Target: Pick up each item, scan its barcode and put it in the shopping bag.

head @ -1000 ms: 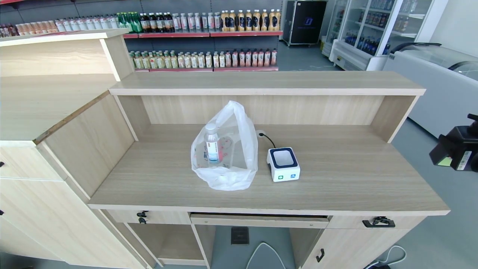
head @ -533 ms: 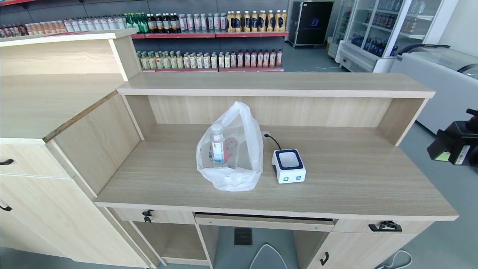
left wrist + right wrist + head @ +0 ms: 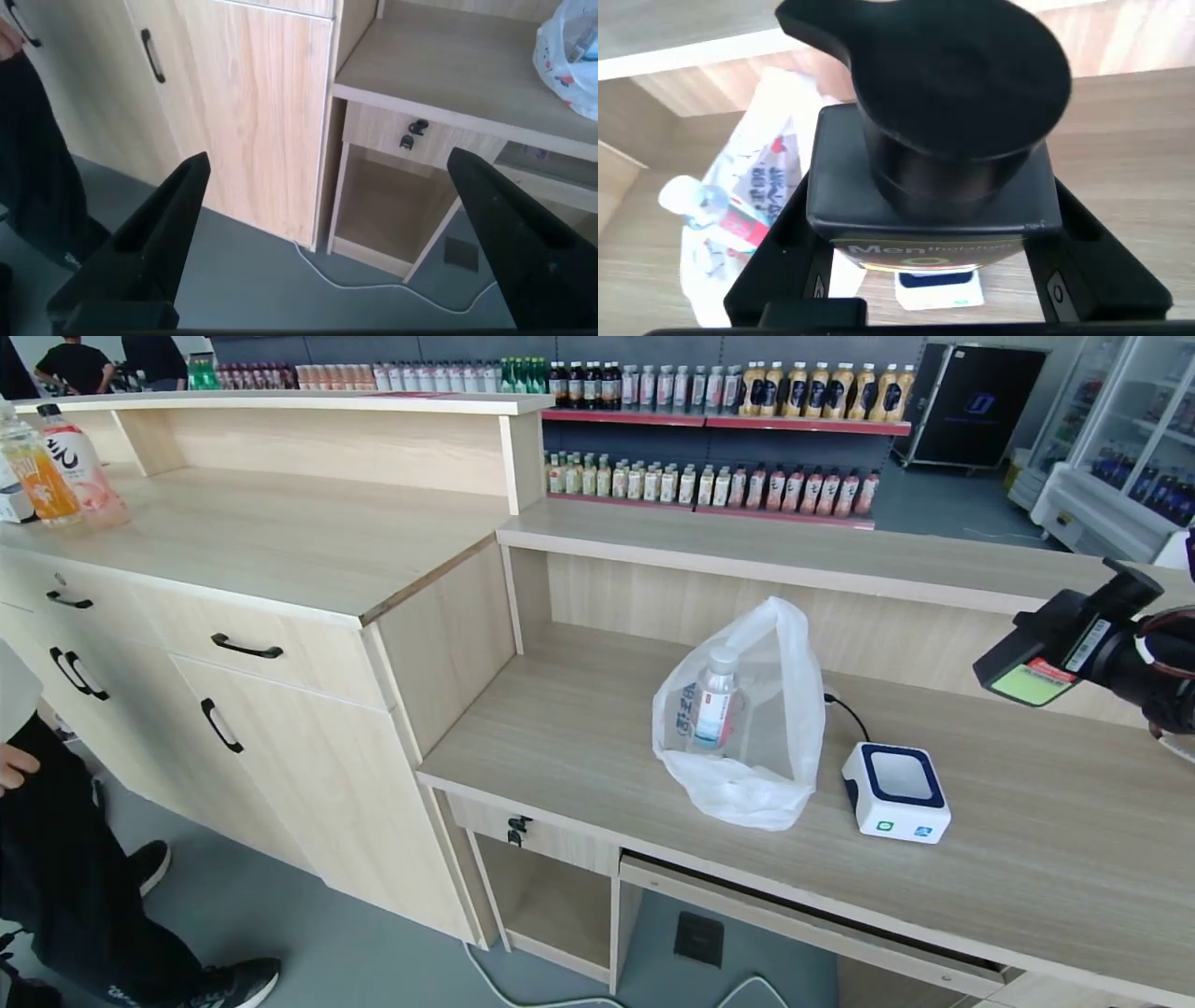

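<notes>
Shop checkout, grey floor (image 3: 308, 915) and pale wood counters: the right gripper (image 3: 934, 215) has its fingers (image 3: 771, 266) closed on either side of a black container (image 3: 934, 140) with a round cap and a green label. It holds the container in the air above the right part of the lower counter (image 3: 579, 728), up and to the right of the scanner (image 3: 896, 791). The left gripper (image 3: 327, 159) is held above counter height on the near side of the counters, facing the cabinet (image 3: 262, 112), its fingers (image 3: 149, 243) spread wide with nothing between them. On the lower counter the white shopping bag (image 3: 747, 747) stands with its handles up and a clear bottle (image 3: 714, 709) upright inside. The white scanner sits just beside it on the right, window up, its black cord (image 3: 845, 714) running to the back wall. The counter top runs on wide to the left of the bag and to the right of the scanner, and a raised ledge (image 3: 747, 555) runs along the far side above it. Further left, a taller counter (image 3: 280, 537) with drawers carries two drink bottles (image 3: 79, 467) at its far left end. Shelves (image 3: 709, 420) of bottled drinks line the far wall, with glass-door coolers (image 3: 1111, 439) at far right.
</notes>
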{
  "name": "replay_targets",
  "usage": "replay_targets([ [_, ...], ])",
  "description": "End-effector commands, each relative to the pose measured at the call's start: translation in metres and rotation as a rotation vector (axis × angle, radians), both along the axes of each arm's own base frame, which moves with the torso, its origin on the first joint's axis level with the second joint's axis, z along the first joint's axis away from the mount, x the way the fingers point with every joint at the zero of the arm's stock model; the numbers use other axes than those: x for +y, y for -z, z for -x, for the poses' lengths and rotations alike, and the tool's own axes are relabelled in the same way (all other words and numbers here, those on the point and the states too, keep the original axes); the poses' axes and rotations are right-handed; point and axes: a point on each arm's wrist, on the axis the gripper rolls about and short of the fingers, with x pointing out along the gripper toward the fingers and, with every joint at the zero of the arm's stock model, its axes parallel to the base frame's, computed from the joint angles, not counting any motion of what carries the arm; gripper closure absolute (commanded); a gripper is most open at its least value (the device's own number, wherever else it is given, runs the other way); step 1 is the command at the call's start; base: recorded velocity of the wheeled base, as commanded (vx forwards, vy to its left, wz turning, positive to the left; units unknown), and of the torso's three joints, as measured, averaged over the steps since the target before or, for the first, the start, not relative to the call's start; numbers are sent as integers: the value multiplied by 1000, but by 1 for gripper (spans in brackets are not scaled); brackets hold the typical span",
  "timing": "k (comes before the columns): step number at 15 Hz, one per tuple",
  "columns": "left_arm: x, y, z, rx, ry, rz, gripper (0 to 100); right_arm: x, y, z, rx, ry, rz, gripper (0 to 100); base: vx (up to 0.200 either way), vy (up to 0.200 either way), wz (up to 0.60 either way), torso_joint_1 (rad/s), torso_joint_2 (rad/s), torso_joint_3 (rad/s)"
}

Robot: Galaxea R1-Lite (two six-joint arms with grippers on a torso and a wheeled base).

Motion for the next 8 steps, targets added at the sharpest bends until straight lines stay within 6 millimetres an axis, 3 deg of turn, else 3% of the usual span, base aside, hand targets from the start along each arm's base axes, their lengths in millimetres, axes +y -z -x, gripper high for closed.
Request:
replay_targets([
  [1,0,0,0,0,0,0,0,10,2,-16,-3,-27,-123,100,0,0,0,0,0,0],
  [4,0,0,0,0,0,0,0,14,12,-33,32,-5,-340,100,0,0,0,0,0,0],
  [8,0,0,0,0,0,0,0,17,33,-40,134,59,-515,100,0,0,0,0,0,0],
])
